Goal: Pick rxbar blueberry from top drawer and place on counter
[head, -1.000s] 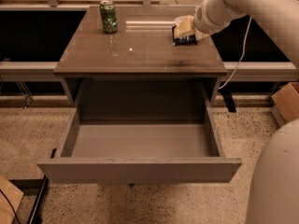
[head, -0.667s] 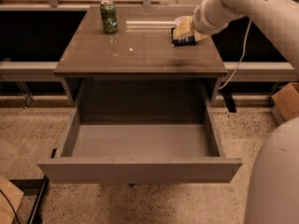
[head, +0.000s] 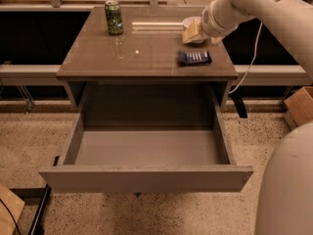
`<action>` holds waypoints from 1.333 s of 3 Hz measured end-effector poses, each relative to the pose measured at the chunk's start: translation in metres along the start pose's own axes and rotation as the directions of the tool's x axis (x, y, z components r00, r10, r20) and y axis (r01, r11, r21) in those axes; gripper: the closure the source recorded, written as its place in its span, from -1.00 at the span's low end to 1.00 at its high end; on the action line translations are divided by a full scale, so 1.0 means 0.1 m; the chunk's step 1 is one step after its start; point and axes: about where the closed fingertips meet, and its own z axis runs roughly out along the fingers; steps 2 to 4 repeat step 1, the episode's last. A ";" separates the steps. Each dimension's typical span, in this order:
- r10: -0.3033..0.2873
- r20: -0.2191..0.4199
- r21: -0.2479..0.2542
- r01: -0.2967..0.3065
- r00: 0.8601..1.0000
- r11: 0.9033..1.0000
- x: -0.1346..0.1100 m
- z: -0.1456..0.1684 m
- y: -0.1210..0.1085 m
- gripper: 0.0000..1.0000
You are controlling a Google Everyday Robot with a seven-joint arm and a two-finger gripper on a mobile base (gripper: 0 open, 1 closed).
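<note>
The rxbar blueberry (head: 194,58), a flat navy bar with white lettering, lies on the counter (head: 146,53) near its front right corner. My gripper (head: 194,32) hovers just behind and above the bar, apart from it, open and empty, at the end of the white arm coming in from the upper right. The top drawer (head: 146,175) is pulled fully out below the counter, and its smooth grey inside holds nothing.
A green can (head: 114,17) stands at the counter's back left. A cardboard box (head: 299,106) sits on the floor at the right. My white base (head: 286,185) fills the lower right corner. A dark rail (head: 39,214) lies on the speckled floor at the lower left.
The gripper has let go of the bar, which now lies on the counter nearer the front edge. The gripper has barely moved.
</note>
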 end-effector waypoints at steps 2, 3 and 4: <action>0.000 -0.002 -0.001 0.000 1.000 1.000 0.01 0.01 0.01 -1.00; 0.000 -0.002 -0.001 0.000 1.000 1.000 0.01 0.01 0.01 -1.00; 0.000 -0.002 -0.001 0.000 1.000 1.000 0.01 0.01 0.01 -1.00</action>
